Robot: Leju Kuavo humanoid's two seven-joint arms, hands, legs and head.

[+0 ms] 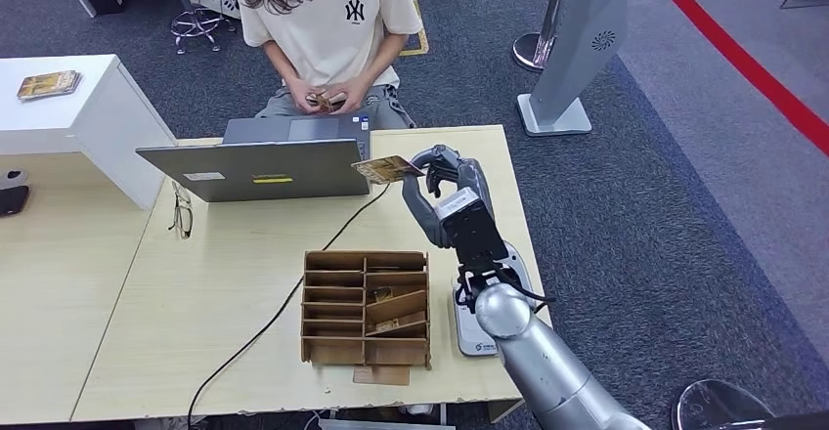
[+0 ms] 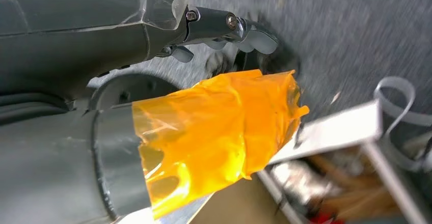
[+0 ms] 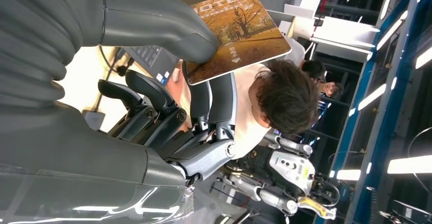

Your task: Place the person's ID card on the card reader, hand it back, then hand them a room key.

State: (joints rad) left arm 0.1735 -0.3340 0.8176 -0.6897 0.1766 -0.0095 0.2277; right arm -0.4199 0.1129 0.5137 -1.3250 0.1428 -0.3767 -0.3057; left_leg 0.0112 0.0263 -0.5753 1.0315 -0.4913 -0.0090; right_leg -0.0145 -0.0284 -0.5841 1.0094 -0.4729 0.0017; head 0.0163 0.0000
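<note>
Right hand (image 1: 445,178) pinches the room key (image 1: 387,168) between thumb and fingers, raised over the desk's (image 1: 235,283) far edge beside the laptop (image 1: 264,161), offered toward the person (image 1: 327,29). Left hand (image 2: 153,81): grip indeterminate.

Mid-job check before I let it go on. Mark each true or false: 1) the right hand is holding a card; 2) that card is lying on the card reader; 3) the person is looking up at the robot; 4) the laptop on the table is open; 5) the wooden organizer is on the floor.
1) True: the right hand pinches the hotel key card between thumb and fingers.
2) False: the card is held up in the air near the laptop; the card reader sits on the table by the arm.
3) False: the person has their head bowed towards their own hands.
4) True.
5) False: the wooden organizer stands on the table.
</note>
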